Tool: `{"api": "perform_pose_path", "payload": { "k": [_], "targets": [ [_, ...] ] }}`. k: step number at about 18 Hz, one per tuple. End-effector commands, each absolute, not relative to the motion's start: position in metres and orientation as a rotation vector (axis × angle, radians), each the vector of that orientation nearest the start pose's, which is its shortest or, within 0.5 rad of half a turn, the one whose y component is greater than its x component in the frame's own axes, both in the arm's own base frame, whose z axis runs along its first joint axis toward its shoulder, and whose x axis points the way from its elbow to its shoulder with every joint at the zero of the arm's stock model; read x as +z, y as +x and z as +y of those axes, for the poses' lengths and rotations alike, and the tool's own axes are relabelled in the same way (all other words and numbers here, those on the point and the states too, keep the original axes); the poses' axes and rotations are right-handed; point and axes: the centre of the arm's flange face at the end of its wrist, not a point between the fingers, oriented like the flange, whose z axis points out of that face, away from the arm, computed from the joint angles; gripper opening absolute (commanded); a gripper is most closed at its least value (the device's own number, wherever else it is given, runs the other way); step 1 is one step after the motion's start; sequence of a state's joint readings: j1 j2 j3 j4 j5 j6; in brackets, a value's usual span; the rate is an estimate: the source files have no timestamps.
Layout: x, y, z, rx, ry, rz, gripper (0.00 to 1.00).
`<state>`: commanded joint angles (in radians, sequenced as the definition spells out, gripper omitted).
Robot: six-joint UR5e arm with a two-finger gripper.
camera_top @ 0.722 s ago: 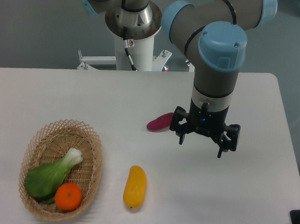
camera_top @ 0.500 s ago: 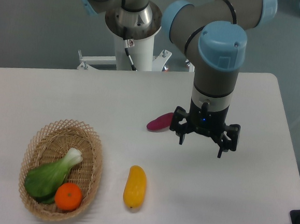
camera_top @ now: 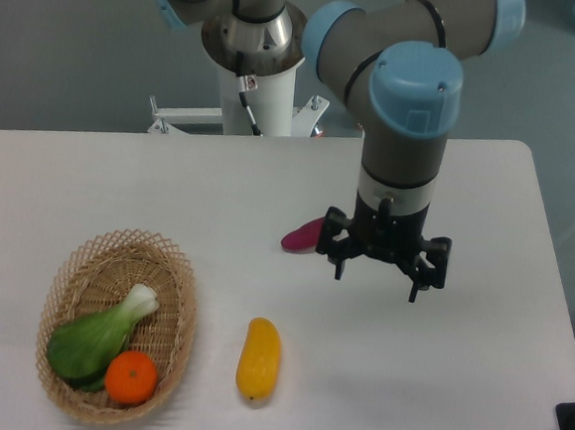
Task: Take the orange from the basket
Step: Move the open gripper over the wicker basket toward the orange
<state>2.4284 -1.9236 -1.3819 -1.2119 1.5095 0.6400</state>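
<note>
From the fixed camera we judge that the task is at its opening step, the approach. The gripper [camera_top: 378, 274] hangs above the white table [camera_top: 475, 369] at centre right, its two fingers spread wide and holding nothing, well apart from its target. The orange [camera_top: 131, 377] sits in the near end of the basket [camera_top: 183, 301], which lies at the near left of the table. It rests against the near-right rim, touching the leafy end of a bok choy [camera_top: 99, 337] that fills the basket's middle, white stalk pointing far and right.

For the next move we would need to carry the gripper left and toward the near edge until it stands over the orange, then lower it with the fingers open enough to straddle the fruit. The fingers should close across the orange without pinching the bok choy leaves on its far-left side or catching the woven rim on its near-right side; the room there looks tight, so the orientation of the fingers matters.

Between the gripper and the basket lies a yellow mango-like fruit [camera_top: 258, 358], standing on the table just right of the basket. A low sweep could knock it, so we would travel high. A purple, sweet-potato-like item [camera_top: 304, 234] lies just left of the gripper and is partly hidden behind it; it is off the likely path.
</note>
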Motion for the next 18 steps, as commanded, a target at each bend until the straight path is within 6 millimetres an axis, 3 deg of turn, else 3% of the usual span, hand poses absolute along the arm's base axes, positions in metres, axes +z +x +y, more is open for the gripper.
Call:
{"api": "perform_pose_path", "payload": {
  "k": [4,9,14,18],
  "targets": [
    [0.411,-0.360,0.557,0.081,-2.914,-0.518,1.00],
    [0.403,-0.276,0.605,0.006,-2.879,-0.689,1.00],
    [0.374,-0.207,0.649,-0.039,-2.881,-0.761,1.00],
    [0.332,-0.185,0.668,-0.067,-2.904,-0.891,1.00]
  ]
}}
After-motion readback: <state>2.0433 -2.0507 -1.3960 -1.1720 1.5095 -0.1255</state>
